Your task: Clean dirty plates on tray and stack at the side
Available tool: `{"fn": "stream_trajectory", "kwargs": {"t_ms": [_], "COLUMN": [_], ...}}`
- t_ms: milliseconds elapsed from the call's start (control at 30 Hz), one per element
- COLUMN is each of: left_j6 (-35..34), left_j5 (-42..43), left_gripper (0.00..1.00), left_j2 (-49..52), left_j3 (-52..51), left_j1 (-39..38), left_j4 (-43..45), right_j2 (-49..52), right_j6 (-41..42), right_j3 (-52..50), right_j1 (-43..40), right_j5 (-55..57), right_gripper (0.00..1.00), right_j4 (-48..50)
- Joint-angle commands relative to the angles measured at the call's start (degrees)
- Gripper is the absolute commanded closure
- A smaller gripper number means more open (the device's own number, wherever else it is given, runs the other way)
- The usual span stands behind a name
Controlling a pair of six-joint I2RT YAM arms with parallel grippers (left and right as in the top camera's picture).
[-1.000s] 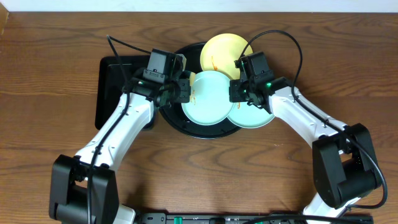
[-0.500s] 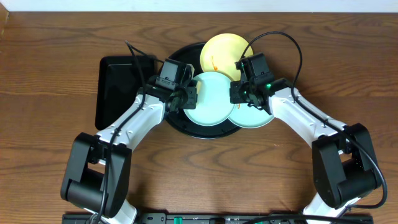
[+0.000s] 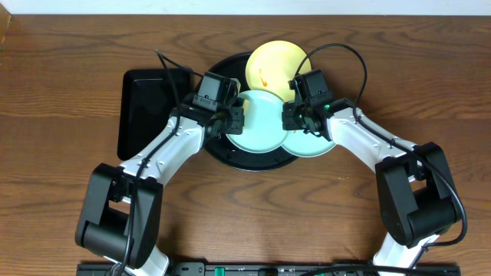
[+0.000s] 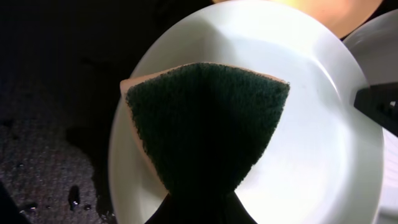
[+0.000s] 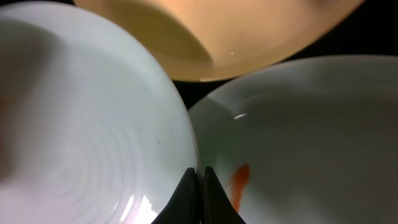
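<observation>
The round black tray (image 3: 227, 156) carries three plates. A pale yellow plate (image 3: 275, 65) with an orange smear lies at the back. A mint-green plate (image 3: 262, 123) lies in the middle, overlapping a second mint-green plate (image 3: 314, 144) on its right. That right plate shows an orange streak (image 5: 240, 179). My left gripper (image 3: 232, 119) is shut on a dark green scouring sponge (image 4: 205, 124), which is held tilted over the middle plate's left part (image 4: 311, 155). My right gripper (image 5: 200, 178) is shut on the right rim of the middle plate (image 5: 93, 124).
A rectangular black tray (image 3: 146, 107) lies left of the round one, partly under my left arm. Water drops dot the tray floor (image 4: 43, 174) beside the plate. Brown wooden table surrounds everything, with a pale wall edge at the back.
My left gripper has come down with the sponge over the middle plate's left side, covering an orange smear there. The right gripper has barely shifted.
</observation>
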Motion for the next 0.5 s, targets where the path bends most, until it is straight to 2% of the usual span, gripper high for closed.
{"fn": "stream_trajectory", "kwargs": {"t_ms": [0, 467], "left_j6": [1.64, 3.15], "left_j5": [-0.59, -3.58], "left_gripper": [0.93, 0.93], "left_j2": [1.97, 1.51], "left_j3": [0.13, 0.15], "left_j1": [-1.03, -1.03], "left_j4": [-0.07, 2.47], "right_j2": [0.42, 0.39], "right_j6": [-0.22, -1.03], "right_j3": [-0.39, 0.02], "right_j1": [-0.02, 0.13], "right_j5": [0.24, 0.24], "right_gripper": [0.99, 0.99], "right_j4": [-0.04, 1.77]}}
